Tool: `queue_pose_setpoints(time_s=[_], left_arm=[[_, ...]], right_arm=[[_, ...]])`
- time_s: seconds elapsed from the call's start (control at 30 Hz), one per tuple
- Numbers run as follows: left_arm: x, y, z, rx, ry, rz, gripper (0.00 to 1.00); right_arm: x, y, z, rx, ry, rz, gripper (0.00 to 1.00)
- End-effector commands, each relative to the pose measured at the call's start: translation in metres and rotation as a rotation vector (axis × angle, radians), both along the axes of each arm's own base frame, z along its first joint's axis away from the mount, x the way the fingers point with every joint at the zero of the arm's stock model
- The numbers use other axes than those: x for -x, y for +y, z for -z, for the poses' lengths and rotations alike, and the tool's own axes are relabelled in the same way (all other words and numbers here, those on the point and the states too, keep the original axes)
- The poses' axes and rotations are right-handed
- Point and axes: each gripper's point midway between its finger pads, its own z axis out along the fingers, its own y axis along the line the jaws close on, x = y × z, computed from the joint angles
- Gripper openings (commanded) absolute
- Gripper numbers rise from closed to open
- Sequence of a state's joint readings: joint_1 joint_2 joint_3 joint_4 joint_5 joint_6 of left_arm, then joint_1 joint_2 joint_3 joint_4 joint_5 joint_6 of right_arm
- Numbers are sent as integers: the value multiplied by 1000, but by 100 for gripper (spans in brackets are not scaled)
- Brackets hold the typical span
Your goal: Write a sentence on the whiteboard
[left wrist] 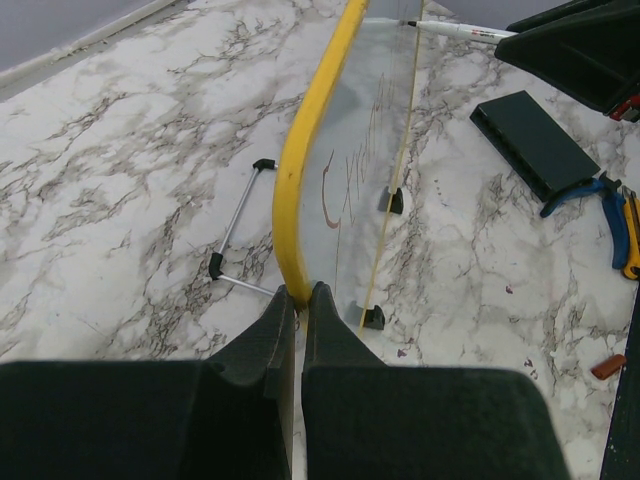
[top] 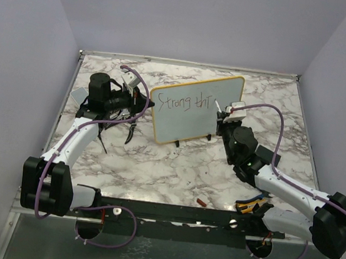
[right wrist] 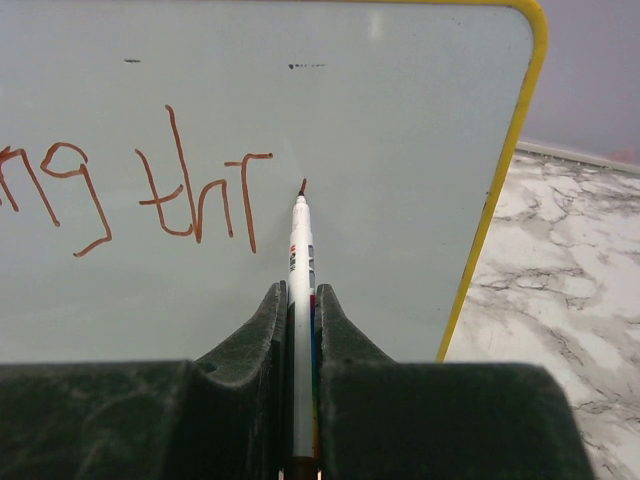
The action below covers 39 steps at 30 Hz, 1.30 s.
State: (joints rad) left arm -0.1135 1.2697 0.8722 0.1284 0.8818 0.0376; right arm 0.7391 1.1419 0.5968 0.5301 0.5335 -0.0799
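At the bottom centre, the left end effector (left wrist: pixel 302 295) pinches the yellow edge of the whiteboard (left wrist: pixel 360 150), which stands edge-on up the frame and bears reddish writing (left wrist: pixel 345 190). A marker (left wrist: pixel 460 30) meets its face at the top. A black slab (left wrist: pixel 533 143) lies on the marbled surface (left wrist: pixel 120 150) at right.

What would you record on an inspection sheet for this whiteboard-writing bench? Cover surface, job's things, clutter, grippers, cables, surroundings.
Surface: marble-pattern table.
Job's things: whiteboard standing on black feet; sentence unfinished, roughly "Strong tht"; marker tip at the board.
Clutter: dark slab, blue-handled tool, metal bracket, small reddish piece.
Grippers: left gripper shut on the whiteboard's yellow edge; right gripper shut on the marker.
Cables: purple cable along each arm.
Surroundings: plain pale walls.
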Motion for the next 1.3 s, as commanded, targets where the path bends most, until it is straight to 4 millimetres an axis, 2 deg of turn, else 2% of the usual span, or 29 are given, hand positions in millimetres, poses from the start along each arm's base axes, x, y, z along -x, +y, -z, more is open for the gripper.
queue_pose_setpoints(time_s=[0.0, 0.13, 0.33, 0.5, 0.63, 0.97, 1.27], left_arm=[[-3, 7, 10, -46, -18, -36, 0], [-3, 7, 10, -45, -17, -36, 0], [-4, 7, 10, -46, -19, -37, 0], [-3, 7, 10, -45, -20, -36, 0], [-3, 7, 10, -46, -19, -36, 0], [-3, 7, 10, -46, -20, -38, 0], [-3, 7, 9, -45, -21, -37, 0]], right_arm=[[-4, 9, -6, -7, -16, -37, 0], [-2, 11, -3, 2, -9, -54, 1], [1, 11, 14, 8, 36, -57, 1], [2, 5, 29, 15, 83, -24, 1], [2, -2, 32, 14, 92, 16, 1], [-3, -14, 26, 26, 75, 89, 1], [-9, -10, 4, 21, 21, 81, 1]])
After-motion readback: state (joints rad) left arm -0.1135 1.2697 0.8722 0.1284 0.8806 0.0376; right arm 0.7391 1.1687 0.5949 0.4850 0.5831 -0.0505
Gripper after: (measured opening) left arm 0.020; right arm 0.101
